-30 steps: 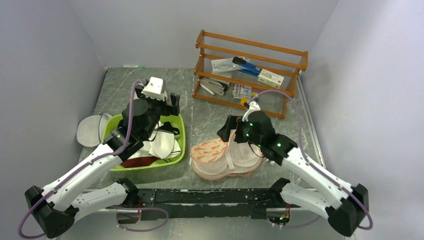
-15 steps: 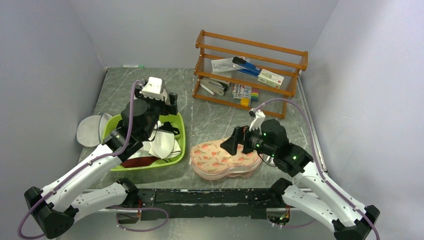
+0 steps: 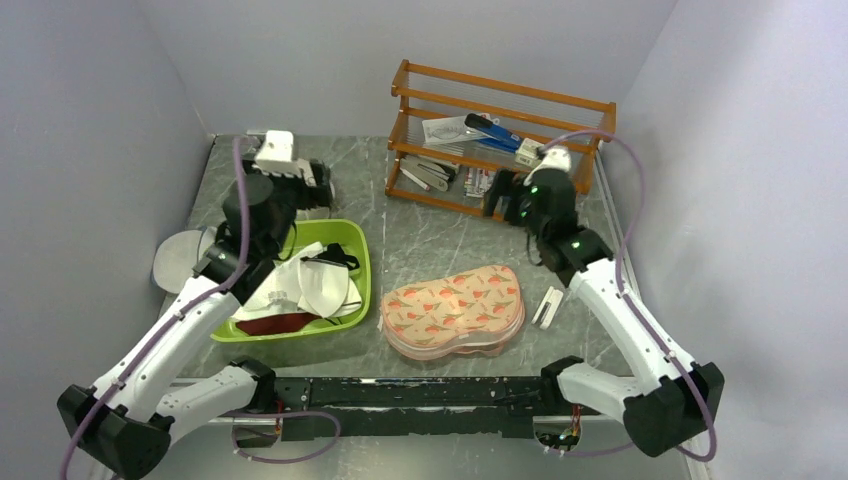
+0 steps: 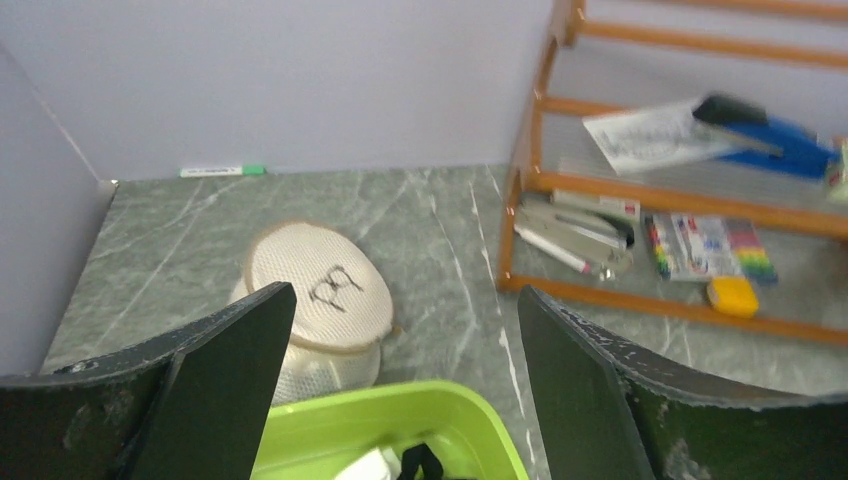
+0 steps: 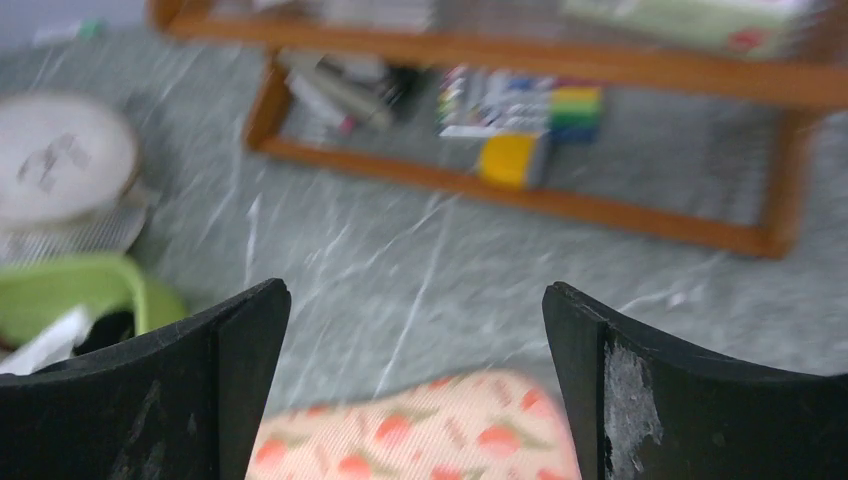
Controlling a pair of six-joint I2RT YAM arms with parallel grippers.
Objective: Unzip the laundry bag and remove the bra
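Note:
The peach-pink two-lobed laundry bag (image 3: 452, 310) with red-orange prints lies flat on the table in front of the arms, its top flap down. Its far edge shows blurred in the right wrist view (image 5: 420, 430). My right gripper (image 3: 503, 196) is open and empty, raised behind the bag close to the wooden rack. My left gripper (image 3: 316, 186) is open and empty above the far rim of the green basin (image 3: 362, 262). White padded cups with black straps (image 3: 318, 285) lie in the basin.
The wooden rack (image 3: 500, 140) with stationery stands at the back. A flat grey-white disc bag (image 3: 178, 262) lies left of the basin. A white domed mesh bag (image 4: 318, 298) sits behind the basin. A small white piece (image 3: 547, 307) lies right of the laundry bag.
The right gripper let the bag's flap drop shut and drew up and back toward the rack. The left gripper lifted and moved back-left from the basin. The white piece now shows beside the bag.

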